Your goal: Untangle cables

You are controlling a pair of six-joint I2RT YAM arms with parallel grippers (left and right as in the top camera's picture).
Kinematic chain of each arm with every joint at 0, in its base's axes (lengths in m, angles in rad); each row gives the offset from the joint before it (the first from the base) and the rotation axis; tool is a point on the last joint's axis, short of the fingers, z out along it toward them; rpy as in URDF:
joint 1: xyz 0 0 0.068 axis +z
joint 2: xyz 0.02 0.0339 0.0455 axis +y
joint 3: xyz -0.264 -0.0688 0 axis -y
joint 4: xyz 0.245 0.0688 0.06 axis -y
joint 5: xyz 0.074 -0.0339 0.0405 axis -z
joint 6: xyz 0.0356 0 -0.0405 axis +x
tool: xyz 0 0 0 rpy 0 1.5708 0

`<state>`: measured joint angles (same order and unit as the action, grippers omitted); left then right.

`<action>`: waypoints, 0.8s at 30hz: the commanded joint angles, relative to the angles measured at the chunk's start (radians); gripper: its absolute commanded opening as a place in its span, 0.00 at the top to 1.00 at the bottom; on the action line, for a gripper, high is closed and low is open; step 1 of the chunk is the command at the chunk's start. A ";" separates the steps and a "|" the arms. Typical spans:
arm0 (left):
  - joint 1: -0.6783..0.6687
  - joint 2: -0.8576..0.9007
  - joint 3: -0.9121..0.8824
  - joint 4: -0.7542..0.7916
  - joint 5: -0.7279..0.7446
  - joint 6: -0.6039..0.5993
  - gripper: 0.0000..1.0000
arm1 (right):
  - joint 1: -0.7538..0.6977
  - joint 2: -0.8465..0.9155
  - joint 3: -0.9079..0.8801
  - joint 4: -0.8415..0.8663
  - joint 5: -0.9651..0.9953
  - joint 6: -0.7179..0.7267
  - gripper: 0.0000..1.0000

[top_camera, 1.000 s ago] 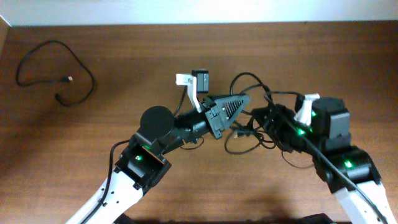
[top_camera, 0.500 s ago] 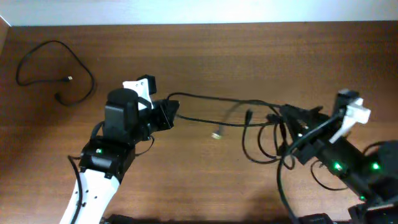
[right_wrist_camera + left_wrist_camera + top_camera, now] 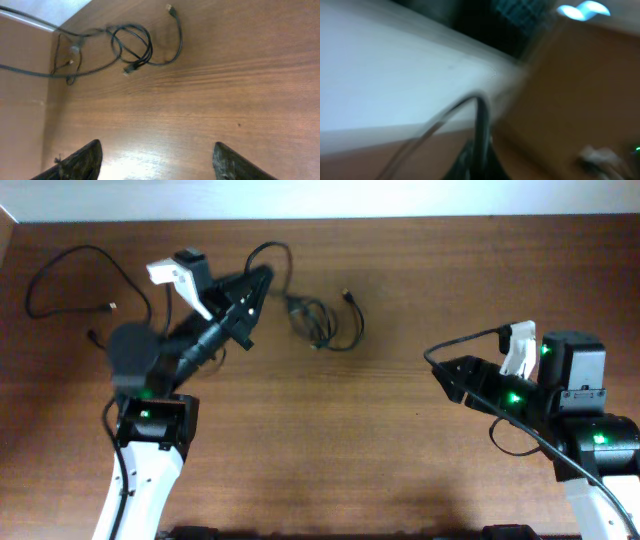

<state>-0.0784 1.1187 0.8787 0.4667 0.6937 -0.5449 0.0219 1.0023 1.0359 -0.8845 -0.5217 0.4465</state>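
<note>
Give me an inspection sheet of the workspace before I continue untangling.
Surface: brown wooden table.
Job's things: bunched cables coiled upper centre, one strand rising to the left gripper; single cable apart, far left.
Clutter: nothing seen.
Grippers: left gripper seems shut on that strand, wrist view blurred; right gripper open, empty.
Cables: arm wire loops beside the right arm, apart from the job's cables.
Surroundings: pale wall beyond the table's far edge.

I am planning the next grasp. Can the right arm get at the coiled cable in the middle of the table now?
Probably yes. The right gripper is open and faces the coiled cable across bare table; nothing lies between them. The left gripper is close on the coil's far side.
</note>
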 commanded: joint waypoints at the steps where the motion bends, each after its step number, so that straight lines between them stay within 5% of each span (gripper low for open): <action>1: -0.002 -0.017 0.027 0.424 0.468 -0.209 1.00 | 0.034 0.026 0.008 0.038 -0.073 -0.006 0.22; 6: 0.000 -0.019 0.027 0.496 0.441 -0.346 0.99 | 0.223 0.244 0.008 0.161 0.118 0.011 0.23; 13: 0.090 -0.021 0.028 0.509 0.274 -0.428 1.00 | 0.286 0.412 0.006 0.155 0.087 0.010 0.28; 16: 0.090 -0.021 0.028 0.507 0.290 -0.428 1.00 | 0.319 0.427 -0.068 0.180 -0.013 0.209 0.25; 18: 0.090 -0.021 0.028 0.500 0.290 -0.428 1.00 | 0.367 0.451 -0.079 0.195 -0.020 0.431 0.13; 24: 0.090 -0.021 0.028 0.501 0.294 -0.432 1.00 | 0.522 0.686 -0.079 0.381 0.189 0.988 0.18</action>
<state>0.0071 1.1042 0.8993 0.9627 0.9974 -0.9627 0.5251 1.5929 0.9588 -0.5102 -0.3782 1.2625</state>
